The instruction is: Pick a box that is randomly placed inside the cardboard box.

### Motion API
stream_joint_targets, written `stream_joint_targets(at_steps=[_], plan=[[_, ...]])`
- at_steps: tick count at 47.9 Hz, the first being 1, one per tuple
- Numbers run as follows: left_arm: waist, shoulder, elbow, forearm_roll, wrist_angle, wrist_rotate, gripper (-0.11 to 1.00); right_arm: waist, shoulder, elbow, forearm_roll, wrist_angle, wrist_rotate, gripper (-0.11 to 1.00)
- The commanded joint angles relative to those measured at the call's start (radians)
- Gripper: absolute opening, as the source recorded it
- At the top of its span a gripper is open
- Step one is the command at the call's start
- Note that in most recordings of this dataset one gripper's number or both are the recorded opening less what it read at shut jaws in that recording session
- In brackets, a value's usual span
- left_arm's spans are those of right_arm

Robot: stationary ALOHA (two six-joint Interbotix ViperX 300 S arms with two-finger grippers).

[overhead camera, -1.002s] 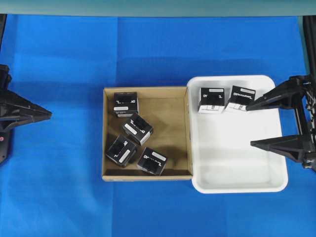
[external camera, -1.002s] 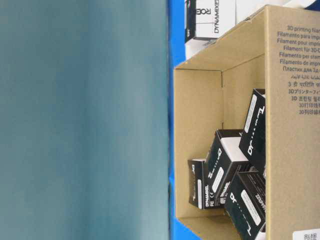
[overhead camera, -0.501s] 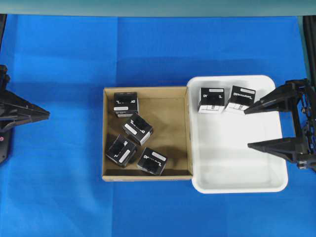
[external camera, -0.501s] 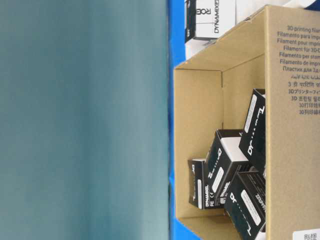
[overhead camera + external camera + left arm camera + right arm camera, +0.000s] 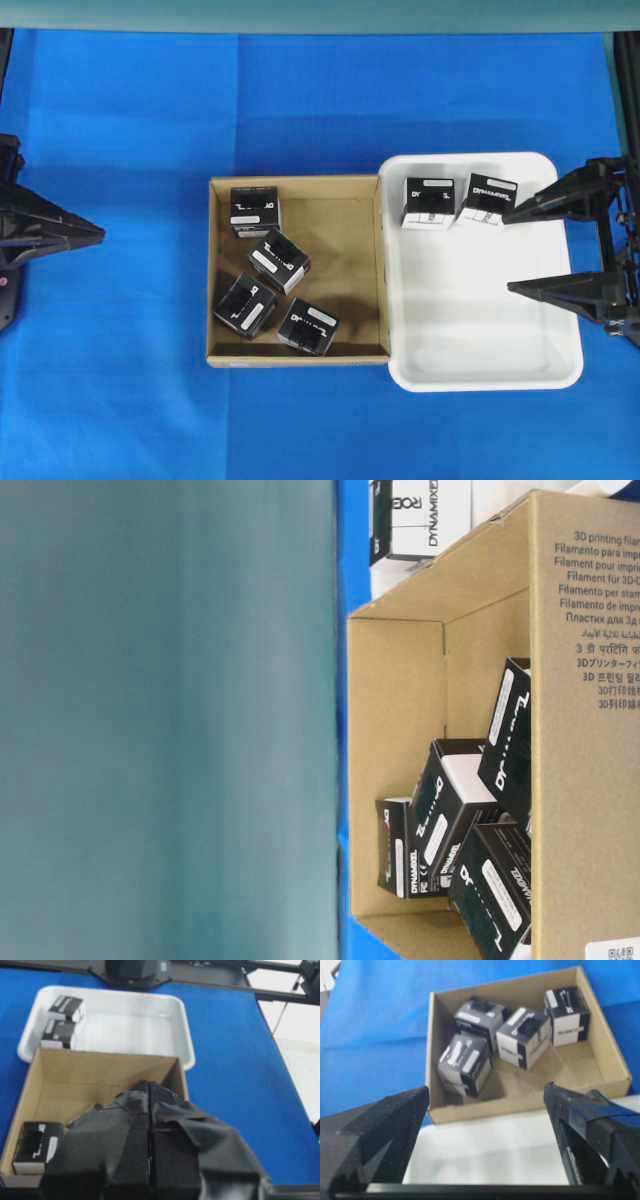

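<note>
Right pincer [image 5: 512,252] spread wide over the white tray [image 5: 560,372], left pincer [image 5: 98,234] pressed together; the box [image 5: 255,210] sits in the cardboard box [image 5: 300,355] far-left corner, looks light, rigid, slick, so pinch opposite flat sides

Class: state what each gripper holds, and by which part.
Nothing is held. The right gripper stands open over the white tray; the left gripper is shut on nothing, away from the cardboard box.

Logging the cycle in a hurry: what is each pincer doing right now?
Left pincer: shut, holding nothing, outside the cardboard box.
Right pincer: open wide, holding nothing, over the white tray.
</note>
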Motion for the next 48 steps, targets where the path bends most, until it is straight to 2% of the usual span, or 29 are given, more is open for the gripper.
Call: stream_joint_targets(at_steps=[1,36,48], plan=[[0.002,0.008,-0.011,0.003,-0.008,-0.002,-0.07,-0.008,0.000,0.006,-0.003,-0.011,0.000,0.99],[0.000,0.041,-0.006,0.002,-0.011,-0.003,-0.07,-0.040,-0.012,0.011,-0.003,-0.020,-0.002,0.99],[0.000,0.043,-0.006,0.002,-0.012,-0.048,-0.07,-0.041,-0.017,0.011,-0.003,-0.020,-0.002,0.99]])
